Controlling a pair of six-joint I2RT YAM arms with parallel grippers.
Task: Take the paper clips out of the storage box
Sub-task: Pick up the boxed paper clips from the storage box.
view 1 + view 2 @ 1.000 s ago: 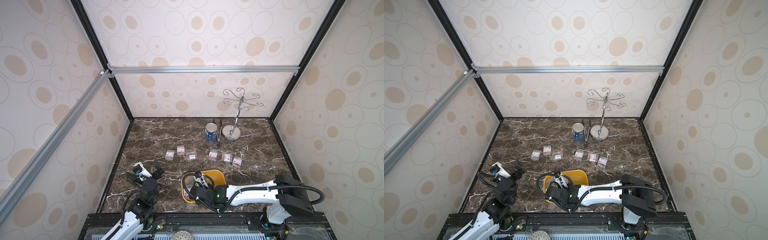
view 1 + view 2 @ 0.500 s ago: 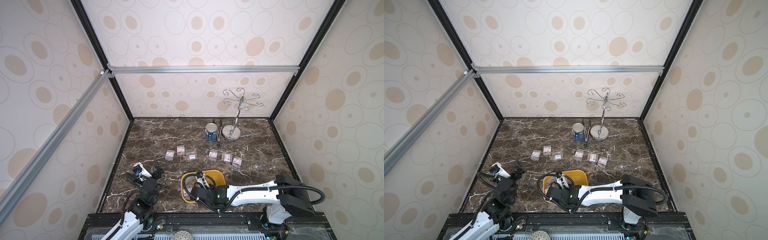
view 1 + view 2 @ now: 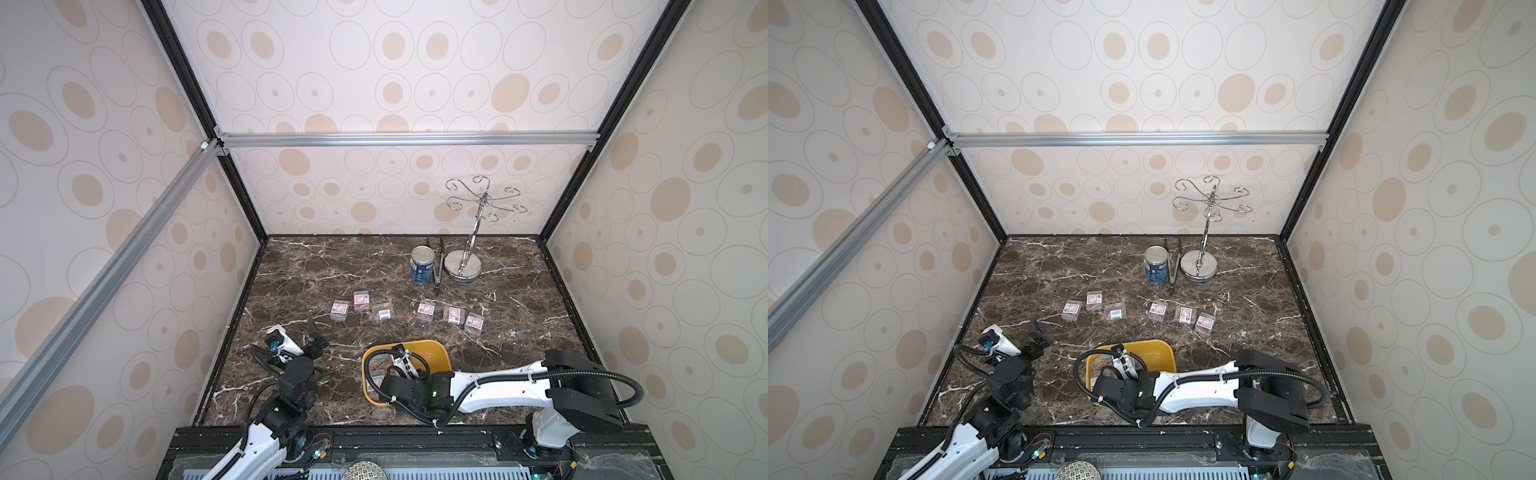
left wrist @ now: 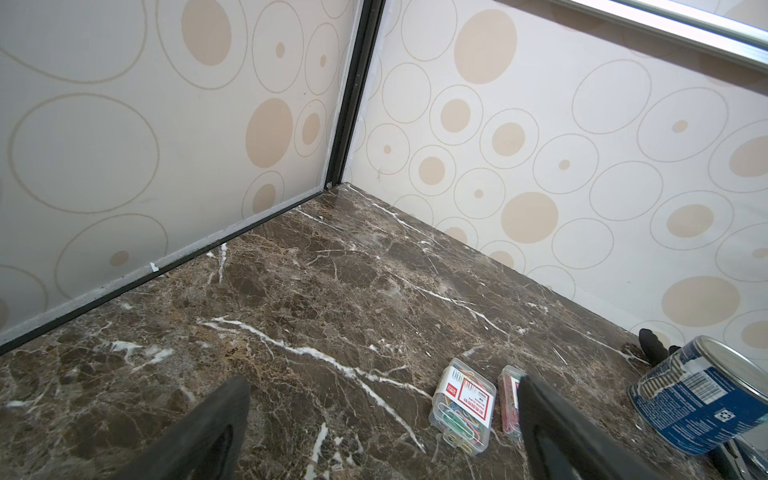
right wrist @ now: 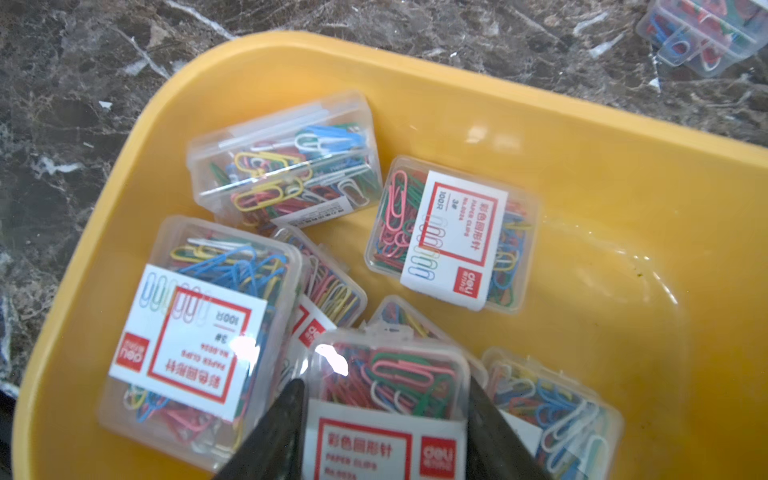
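The storage box, a shallow yellow tray, sits near the front in both top views. Several clear cases of paper clips lie in it. My right gripper reaches into the tray and is shut on one case, a finger against each side. Several more cases lie in a row on the marble beyond the tray. My left gripper hovers open and empty at the front left; one case lies ahead of it between its fingers.
A blue-labelled tin can, metal tongs and a chrome hook stand stand at the back right. Patterned walls close the marble floor on three sides. The right arm stretches across the front edge.
The right gripper's jaws have narrowed a little onto the case in the tray. The left arm has not moved.
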